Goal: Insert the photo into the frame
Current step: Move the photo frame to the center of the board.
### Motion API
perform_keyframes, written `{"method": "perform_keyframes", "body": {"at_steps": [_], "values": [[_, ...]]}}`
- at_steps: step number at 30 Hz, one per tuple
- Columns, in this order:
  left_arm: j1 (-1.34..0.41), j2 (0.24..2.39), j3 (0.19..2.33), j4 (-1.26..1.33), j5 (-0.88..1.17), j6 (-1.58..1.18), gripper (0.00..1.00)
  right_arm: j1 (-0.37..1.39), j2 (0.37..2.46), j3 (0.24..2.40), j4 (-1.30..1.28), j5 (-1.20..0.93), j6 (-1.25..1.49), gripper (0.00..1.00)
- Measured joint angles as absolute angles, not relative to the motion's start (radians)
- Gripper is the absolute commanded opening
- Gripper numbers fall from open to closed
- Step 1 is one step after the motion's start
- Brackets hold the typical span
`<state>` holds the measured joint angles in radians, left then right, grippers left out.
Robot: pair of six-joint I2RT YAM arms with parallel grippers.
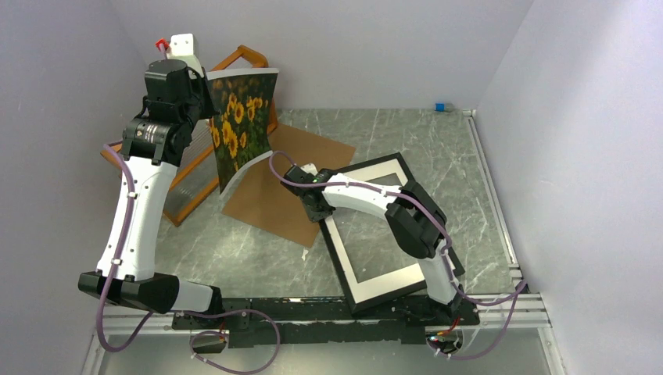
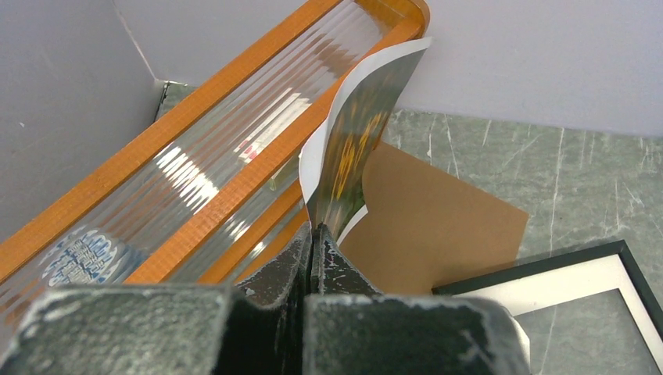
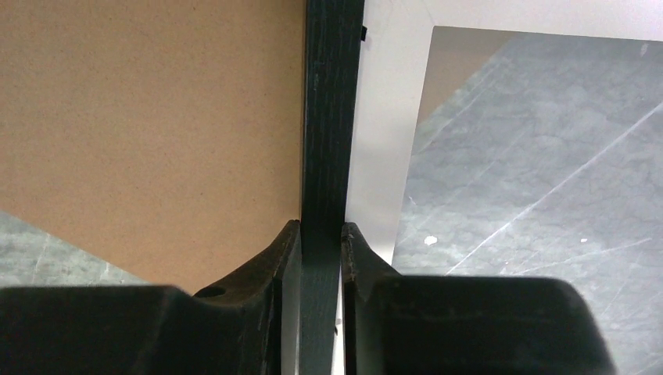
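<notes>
While the left fingers (image 2: 281, 269) pinched the curling sunflower photo (image 1: 238, 129), it could crease; the right fingers (image 3: 274, 266), clamped on the black frame (image 3: 324, 117), might skew it.

Your left gripper (image 2: 313, 238) fills the bottom of the view, its two dark, scuffed fingers (image 2: 285, 266) pressed together on the lower edge of the photo (image 2: 363, 125). The photo rises from your grip and curls, white back to the left, yellow flowers to the right. An orange wooden rack (image 2: 234, 191) with ribbed clear panels runs diagonally on the left. A brown backing board (image 2: 438, 226) lies on the grey-green table (image 2: 563, 164). At lower right is a corner of the black frame (image 2: 547, 262) with its white mat (image 2: 547, 285).
</notes>
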<state>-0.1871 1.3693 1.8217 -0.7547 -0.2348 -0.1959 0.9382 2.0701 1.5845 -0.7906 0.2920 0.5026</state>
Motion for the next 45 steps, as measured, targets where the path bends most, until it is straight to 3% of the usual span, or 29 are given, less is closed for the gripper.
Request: {"method": "perform_keyframes", "body": {"at_steps": [13,22,27,35,45], "values": [[-0.187,1.369,1.821,-0.765,-0.257,-0.196,0.03,0.884,2.138,1.718,-0.737,0.359,0.516,0.1],[-0.187,1.347,1.803,-0.769,-0.241,-0.197,0.03,0.794,2.325,1.981,-0.71,0.382,0.581,0.14],[-0.187,1.345,1.797,-0.768,-0.218,-0.2,0.03,0.788,2.413,2.11,-0.736,0.383,0.616,0.24],[-0.187,1.346,1.795,-0.766,-0.162,-0.199,0.02,0.757,2.392,2.127,-0.739,0.277,0.669,0.61],[-0.187,1.351,1.796,-0.723,-0.033,-0.148,0.03,0.596,2.025,1.966,-0.67,0.123,0.761,0.66]]}}
